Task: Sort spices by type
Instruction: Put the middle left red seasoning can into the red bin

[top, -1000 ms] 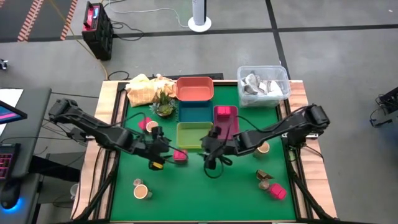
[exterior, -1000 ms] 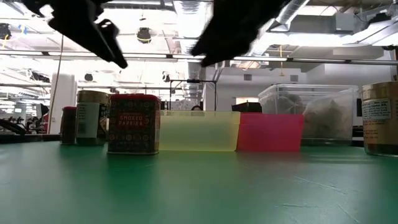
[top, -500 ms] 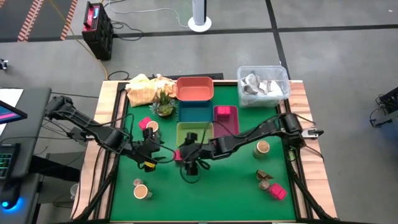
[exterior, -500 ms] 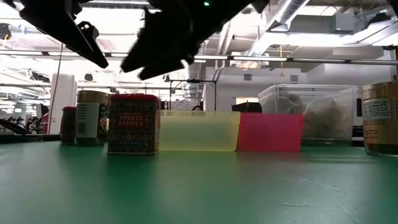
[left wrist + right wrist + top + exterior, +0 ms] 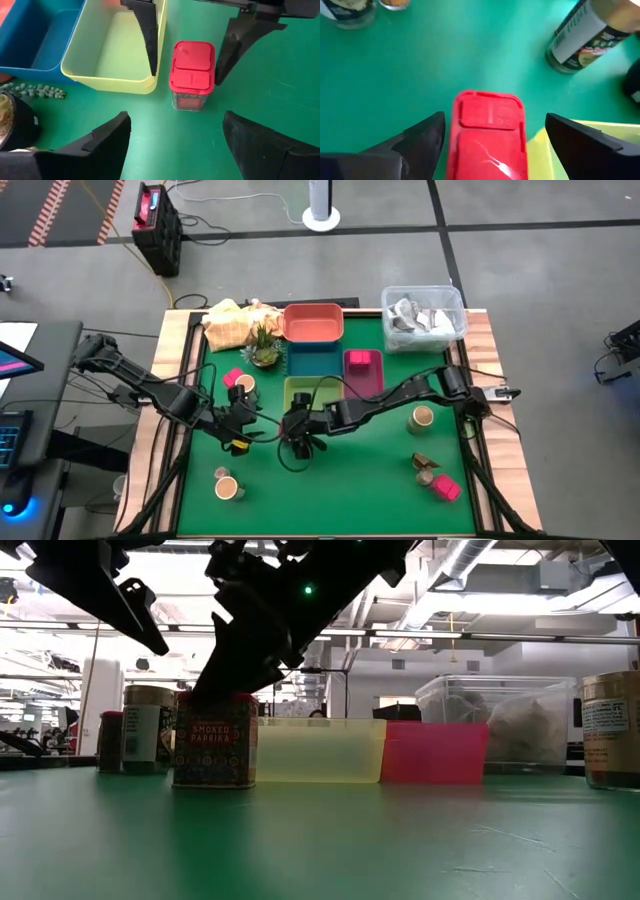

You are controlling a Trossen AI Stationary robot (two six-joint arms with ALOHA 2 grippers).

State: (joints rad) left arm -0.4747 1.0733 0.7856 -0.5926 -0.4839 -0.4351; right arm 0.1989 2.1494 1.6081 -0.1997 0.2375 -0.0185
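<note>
A square tin with a red lid (image 5: 192, 72), labelled smoked paprika (image 5: 214, 738), stands upright on the green table beside the yellow tray (image 5: 107, 55). My right gripper (image 5: 493, 122) is open and has come down over the tin. Its two fingers stand on either side of the lid with a gap showing, one of them (image 5: 149, 45) between tin and tray. My left gripper (image 5: 175, 142) hangs open just left of the tin, pointing at it. Other spices stand around: a round jar (image 5: 243, 383), a magenta block (image 5: 232, 377), a jar (image 5: 422, 417) and brown lumps (image 5: 425, 463).
Orange (image 5: 313, 322) and blue trays sit behind the yellow one, and a magenta tray to its right. A clear bin (image 5: 422, 315) is at the far right, with a plant (image 5: 264, 350) and yellow cloth (image 5: 232, 323) at the far left. A jar (image 5: 228, 487) and a magenta block (image 5: 447, 488) stand near the front.
My right gripper has swept toward the table's left edge and sunk, from in front of the magenta tray to over the red-lidded tin, which it now straddles. My left gripper has drawn back a little toward the left edge. The tin has stayed in place.
</note>
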